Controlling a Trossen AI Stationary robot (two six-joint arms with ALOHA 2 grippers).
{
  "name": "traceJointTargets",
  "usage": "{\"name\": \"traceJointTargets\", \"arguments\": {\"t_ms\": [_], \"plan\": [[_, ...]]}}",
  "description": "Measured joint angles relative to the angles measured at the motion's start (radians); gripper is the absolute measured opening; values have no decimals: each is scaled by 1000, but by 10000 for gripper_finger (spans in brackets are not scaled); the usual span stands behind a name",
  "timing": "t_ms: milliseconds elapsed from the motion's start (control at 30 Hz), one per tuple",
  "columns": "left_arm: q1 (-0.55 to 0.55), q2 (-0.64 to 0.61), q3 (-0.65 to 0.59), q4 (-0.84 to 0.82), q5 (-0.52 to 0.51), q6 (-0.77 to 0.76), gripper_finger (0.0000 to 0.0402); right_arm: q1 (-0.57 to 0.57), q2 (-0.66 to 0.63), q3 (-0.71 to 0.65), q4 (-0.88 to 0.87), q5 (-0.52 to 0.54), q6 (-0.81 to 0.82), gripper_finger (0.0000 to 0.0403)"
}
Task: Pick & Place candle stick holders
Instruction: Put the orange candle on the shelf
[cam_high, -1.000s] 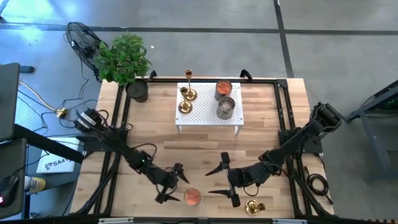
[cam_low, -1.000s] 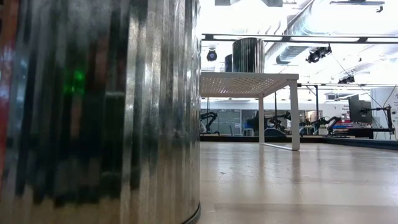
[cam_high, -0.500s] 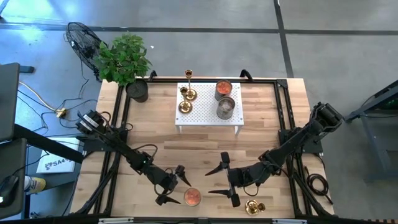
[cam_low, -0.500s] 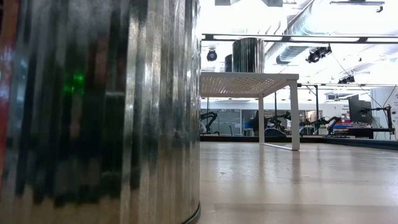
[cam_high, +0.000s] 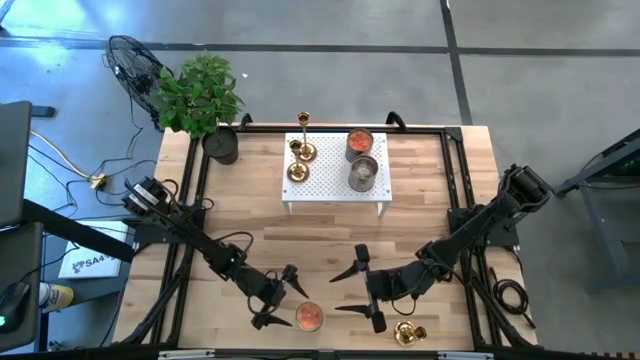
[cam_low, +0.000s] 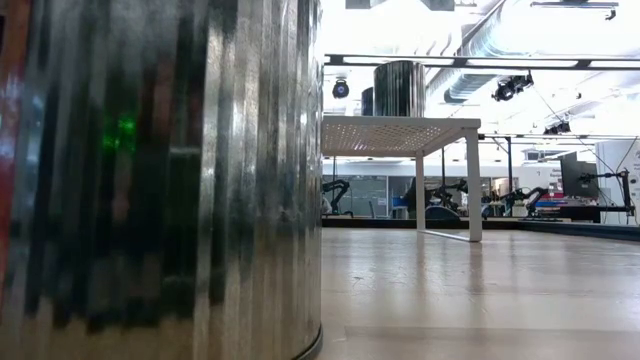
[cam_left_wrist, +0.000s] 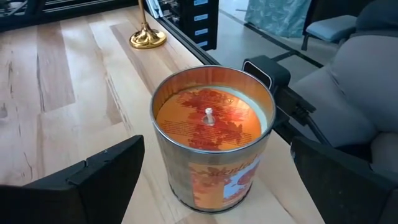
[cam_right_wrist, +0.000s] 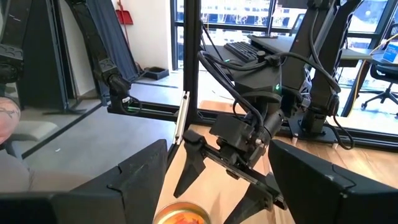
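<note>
Two gold candle stick holders stand on the white perforated stand (cam_high: 335, 190) at the far middle: a tall one (cam_high: 303, 125) and a short one (cam_high: 296, 149) (cam_high: 297, 172). Another gold holder (cam_high: 408, 332) stands on its round base near the front edge; its base also shows in the left wrist view (cam_left_wrist: 148, 38). My left gripper (cam_high: 286, 302) is open, a finger (cam_left_wrist: 93, 180) on each side of an orange candle tin (cam_left_wrist: 211, 137) without touching it. My right gripper (cam_high: 336, 294) is open and empty, to the right of that tin and to the left of the front holder.
Two candle tins (cam_high: 359, 143) (cam_high: 363, 172) share the white stand. The orange tin (cam_high: 310, 317) stands close to the front edge and fills the left of the low view (cam_low: 160, 180). A potted plant (cam_high: 200, 100) stands at the far left corner. Bare wood lies mid-table.
</note>
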Motion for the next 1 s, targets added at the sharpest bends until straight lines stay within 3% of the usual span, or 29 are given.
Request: {"name": "traceJointTargets", "arguments": {"t_ms": [733,1000], "plan": [[7,85,33,104,5,39,399,0,0,0,0,-2,-11,275],[57,85,39,103,72,-1,399,0,0,0,0,-3,-11,275]]}}
